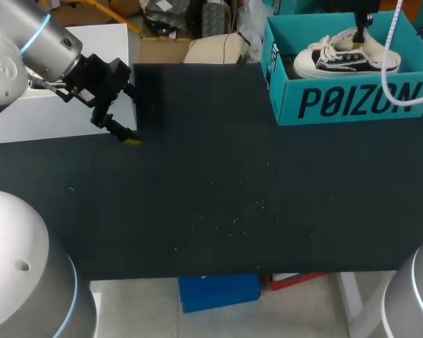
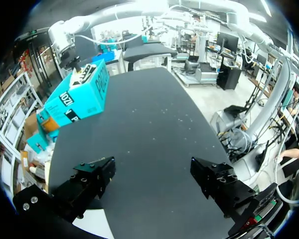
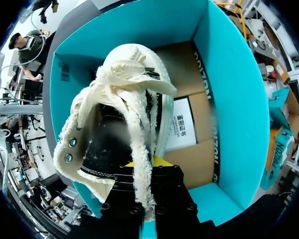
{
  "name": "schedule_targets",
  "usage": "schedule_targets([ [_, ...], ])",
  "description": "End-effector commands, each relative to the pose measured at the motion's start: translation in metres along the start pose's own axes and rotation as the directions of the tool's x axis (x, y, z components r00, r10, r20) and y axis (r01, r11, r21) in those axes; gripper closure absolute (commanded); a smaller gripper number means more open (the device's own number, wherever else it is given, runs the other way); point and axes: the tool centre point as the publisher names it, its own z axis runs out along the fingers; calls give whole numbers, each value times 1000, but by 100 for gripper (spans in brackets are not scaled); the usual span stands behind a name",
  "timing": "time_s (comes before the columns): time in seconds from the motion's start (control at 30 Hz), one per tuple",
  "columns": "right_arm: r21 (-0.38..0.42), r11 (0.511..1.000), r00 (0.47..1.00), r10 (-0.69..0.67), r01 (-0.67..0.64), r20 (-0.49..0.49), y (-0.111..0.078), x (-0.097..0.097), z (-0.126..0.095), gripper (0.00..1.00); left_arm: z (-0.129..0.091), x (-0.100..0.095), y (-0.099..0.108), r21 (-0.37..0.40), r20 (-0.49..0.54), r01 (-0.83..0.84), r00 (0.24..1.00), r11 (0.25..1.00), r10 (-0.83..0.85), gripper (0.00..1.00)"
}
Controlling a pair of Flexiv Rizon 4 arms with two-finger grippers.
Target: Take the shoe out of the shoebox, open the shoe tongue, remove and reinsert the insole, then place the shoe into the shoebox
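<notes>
While left fingers (image 2: 89, 181) hang spread, right fingers (image 3: 162, 162) seemingly pinch the shoe (image 3: 114, 134) inside the shoebox (image 3: 234, 99).

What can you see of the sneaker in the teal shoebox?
The sneaker is a low-top with black canvas sides, a white rubber sole and toe cap, cream laces, frayed cream trim and metal eyelets. It is upright, sole down, inside the open shoebox. The right gripper comes down from above and pinches its frayed collar around mid-shoe.

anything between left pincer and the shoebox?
Nothing: head view shows only bare black table between the left pincer and the shoebox, which holds the shoe.
</notes>
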Motion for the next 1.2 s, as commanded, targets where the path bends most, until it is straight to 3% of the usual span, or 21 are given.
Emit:
schedule_targets([
  [0.03, 1, 1000, 998, -4, 4, -63, 4, -11, 6, 100, 1, 1, 0, -2, 5, 0, 1000, 1000, 0, 0],
  [0.43, 49, 999, 994, 1, 4, -110, 7, -5, 31, 100, 1, 1, 0, -2, 5, 0, 1000, 1000, 0, 0],
  [0.47, 63, 998, 994, 1, 6, -113, 7, -5, 32, 90, 1, 1, 0, -2, 5, 0, 1000, 1000, 0, 0],
  [0.5, 70, 998, 994, 3, 5, -113, 7, -5, 32, 16, 1, 1, 0, -2, 5, 0, 1000, 1000, 0, 0],
  [0.53, 69, 998, 994, 5, 2, -112, 7, -5, 32, 0, 1, 1, 0, -2, 5, 0, 1000, 1000, 0, 0],
  [0.7, 72, 996, 997, 49, -44, -63, 0, -6, 18, 0, 1, 1, 0, -2, 5, 0, 1000, 1000, 0, 0],
  [0.93, 53, 989, 988, 134, -139, 78, -8, 3, -26, 0, 1, 1, 0, -2, 5, 0, 1000, 1000, 0, 0],
  [1.2, 32, 971, 956, 227, -236, 184, 9, 39, -75, 0, 1, 1, 0, -2, 5, 0, 1000, 1000, 0, 0],
])
